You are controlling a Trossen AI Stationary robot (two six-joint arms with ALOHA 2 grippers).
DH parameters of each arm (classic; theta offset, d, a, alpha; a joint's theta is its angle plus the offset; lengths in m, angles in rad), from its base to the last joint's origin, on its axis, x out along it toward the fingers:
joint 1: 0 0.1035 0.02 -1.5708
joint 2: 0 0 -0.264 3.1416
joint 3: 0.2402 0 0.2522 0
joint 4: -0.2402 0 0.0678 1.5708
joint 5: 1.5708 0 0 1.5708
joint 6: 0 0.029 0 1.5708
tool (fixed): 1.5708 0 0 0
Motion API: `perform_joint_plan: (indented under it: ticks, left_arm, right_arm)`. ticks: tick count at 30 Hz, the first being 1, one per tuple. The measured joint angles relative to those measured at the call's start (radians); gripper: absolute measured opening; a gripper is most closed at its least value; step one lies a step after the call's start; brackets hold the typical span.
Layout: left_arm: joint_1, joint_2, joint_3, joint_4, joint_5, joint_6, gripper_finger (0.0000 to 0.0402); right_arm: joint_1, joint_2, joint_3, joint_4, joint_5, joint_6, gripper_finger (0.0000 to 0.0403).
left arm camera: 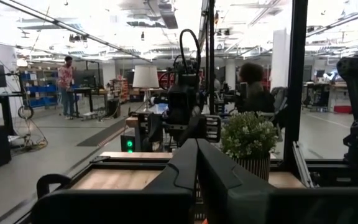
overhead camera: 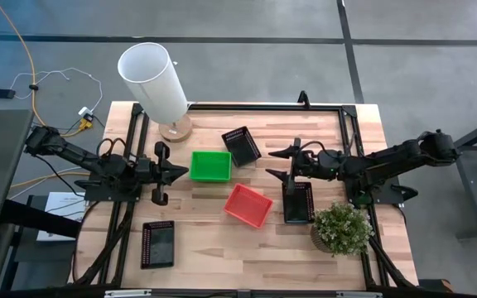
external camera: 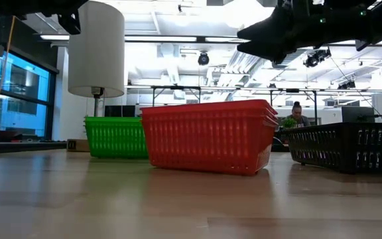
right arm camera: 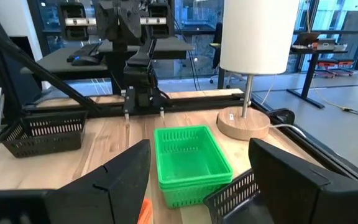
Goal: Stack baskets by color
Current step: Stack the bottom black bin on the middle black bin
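Going L to R in the high view: the left gripper (overhead camera: 175, 173) is seen over the table's left side, clenched on nothing, fingers pressed together per the left wrist view. It appears parked; no basket is touched.

Near the front-left edge, a black basket (overhead camera: 157, 243) is laid alone, well apart from the rest. Behind, a lamp (overhead camera: 157, 83) is stood at the back-left.

Centre: the green stack (overhead camera: 210, 165) is set just R of the left gripper. In the right wrist view it is shown as nested baskets, so green is judged done, though the count cannot be told. Just behind-right of it a second black basket (overhead camera: 241, 146) is seen, tilted askew. In front, the red stack (overhead camera: 248, 204) is placed; layered rims are visible in the low view, so red is judged done too.

R of centre: the right gripper (overhead camera: 281, 162) is held released, jaws wide, nothing grasped, hovering betw. the askew black basket and a third black basket (overhead camera: 299, 202) just beside the plant (overhead camera: 341, 229).

Step in hand, as judged: black stacking, not yet begun, as 3 black baskets are apart. Next move prob. calls for the right gripper to be lowered onto one rim wall of a near black basket, closed, then the basket carried over another and nested square. The far front-left one would suit the left arm.
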Motion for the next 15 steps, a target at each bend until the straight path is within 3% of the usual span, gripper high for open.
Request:
perform_joint_plan:
  ticks: [15]
  left_arm:
    - [0.000, 0.000, 0.000, 0.000, -0.004, 0.001, 0.0000]
  right_arm:
    - [0.000, 0.000, 0.000, -0.017, 0.000, 0.000, 0.0259]
